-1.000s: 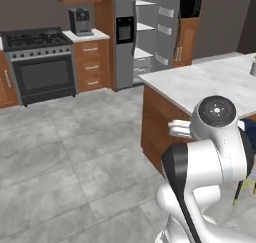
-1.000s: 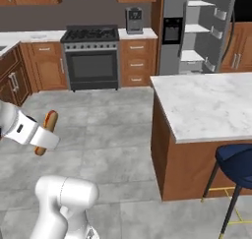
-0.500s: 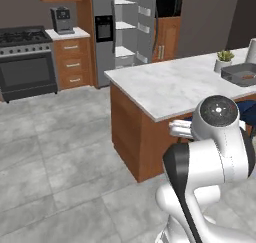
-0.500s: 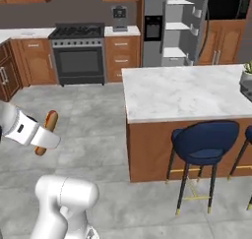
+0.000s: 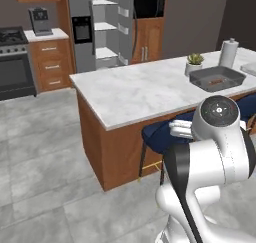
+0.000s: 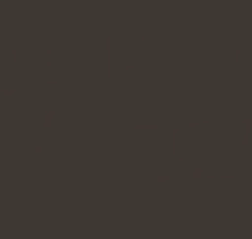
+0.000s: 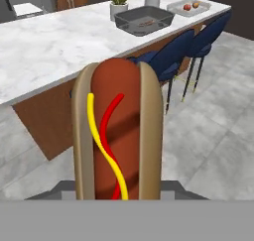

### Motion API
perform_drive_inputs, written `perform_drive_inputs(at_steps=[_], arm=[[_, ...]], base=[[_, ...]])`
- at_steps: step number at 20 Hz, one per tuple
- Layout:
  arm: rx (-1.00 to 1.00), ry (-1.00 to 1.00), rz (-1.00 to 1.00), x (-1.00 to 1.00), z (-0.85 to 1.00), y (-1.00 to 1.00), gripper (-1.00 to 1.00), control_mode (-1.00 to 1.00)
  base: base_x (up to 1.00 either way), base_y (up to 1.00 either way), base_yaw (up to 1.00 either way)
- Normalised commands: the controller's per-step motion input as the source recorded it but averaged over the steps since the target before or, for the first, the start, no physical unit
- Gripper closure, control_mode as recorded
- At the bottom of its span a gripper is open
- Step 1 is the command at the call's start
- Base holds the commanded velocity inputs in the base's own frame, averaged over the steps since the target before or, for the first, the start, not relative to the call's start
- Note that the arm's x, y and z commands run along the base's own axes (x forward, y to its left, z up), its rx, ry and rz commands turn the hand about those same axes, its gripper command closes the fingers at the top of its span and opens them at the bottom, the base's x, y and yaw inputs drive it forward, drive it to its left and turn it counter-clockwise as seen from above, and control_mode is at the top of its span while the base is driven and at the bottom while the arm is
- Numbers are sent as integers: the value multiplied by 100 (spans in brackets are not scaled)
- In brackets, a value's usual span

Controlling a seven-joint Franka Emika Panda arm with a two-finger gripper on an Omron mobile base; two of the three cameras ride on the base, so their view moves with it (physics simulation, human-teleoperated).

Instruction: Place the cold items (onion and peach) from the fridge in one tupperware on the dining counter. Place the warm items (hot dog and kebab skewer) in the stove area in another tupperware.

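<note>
A single hot dog in a tan bun (image 7: 118, 136), striped with one red and one yellow line of sauce, stands upright in the gripper (image 7: 118, 188), which is closed on it. Beyond, the white marble worktop (image 7: 44, 46) carries two tupperware trays (one dark grey (image 7: 144, 20), one pale (image 7: 188, 7)) and one potted plant (image 7: 119, 2); three blue stools (image 7: 171, 54) stand alongside.

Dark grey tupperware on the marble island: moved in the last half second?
No. The dark grey tupperware still sits beside the small potted plant; the whole left base view shifted because the base drove.
</note>
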Motion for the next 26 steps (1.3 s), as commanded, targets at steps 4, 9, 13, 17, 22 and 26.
perform_drive_inputs(at_steps=[4, 9, 13, 17, 22, 26], arm=[[0, 0, 0, 0, 0, 0, 100, 100], [0, 0, 0, 0, 0, 0, 100, 100], [0, 0, 0, 0, 0, 0, 100, 100], [0, 0, 0, 0, 0, 0, 100, 100], [0, 0, 0, 0, 0, 0, 100, 100], [0, 0, 0, 0, 0, 0, 100, 100]], base=[[39, -100, 0], [48, -98, 0], [58, -93, 1], [66, -79, 2], [77, -49, 6], [71, -12, 17]])
